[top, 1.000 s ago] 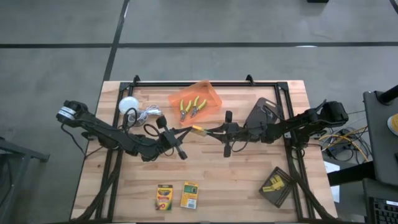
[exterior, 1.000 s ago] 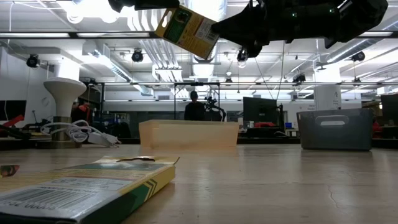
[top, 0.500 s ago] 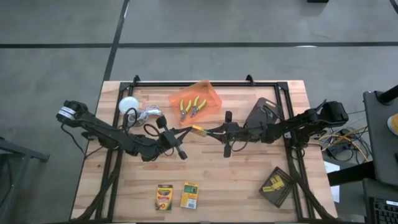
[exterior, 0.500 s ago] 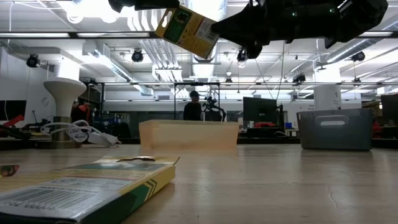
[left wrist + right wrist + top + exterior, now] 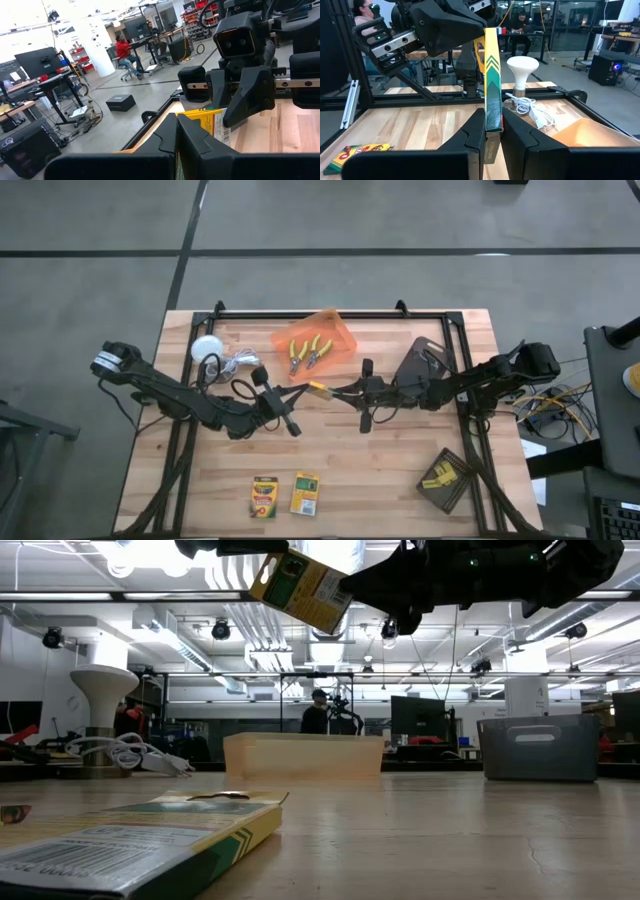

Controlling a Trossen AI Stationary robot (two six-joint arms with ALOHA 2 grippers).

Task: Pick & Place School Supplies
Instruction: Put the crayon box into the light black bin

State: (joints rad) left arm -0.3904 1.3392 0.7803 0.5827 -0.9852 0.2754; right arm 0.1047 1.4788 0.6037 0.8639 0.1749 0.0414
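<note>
Looking down on your table, you have the translucent orange bin (image 5: 315, 340) just beyond the spot where the two arms meet, with two yellow-handled plier tools (image 5: 309, 353) lying inside it. The white ball (image 5: 206, 348) with its coiled cable (image 5: 235, 363) sits toward the far left corner, close to the left arm's elbow. A dark tray (image 5: 446, 478) near the right front corner holds tiny yellow blocks (image 5: 440, 476). Beyond the table, the low view shows a person (image 5: 316, 712) far back in the room and a grey crate (image 5: 537, 748) off to the right.

Your third crayon box (image 5: 318, 389) hangs in mid-air above the table's middle, pinched from both ends: the left gripper (image 5: 300, 391) is clamped on one edge and the right gripper (image 5: 335, 390) is clamped on the opposite edge. From the right wrist camera you see it edge-on, upright, yellow with green chevrons (image 5: 491, 90). From the low view it tilts, showing its yellow-and-green face (image 5: 299, 590).

Two more crayon boxes lie flat at the front edge, side by side but apart: one (image 5: 265, 497) with its picture face up, the other (image 5: 304, 492) showing a green panel.
</note>
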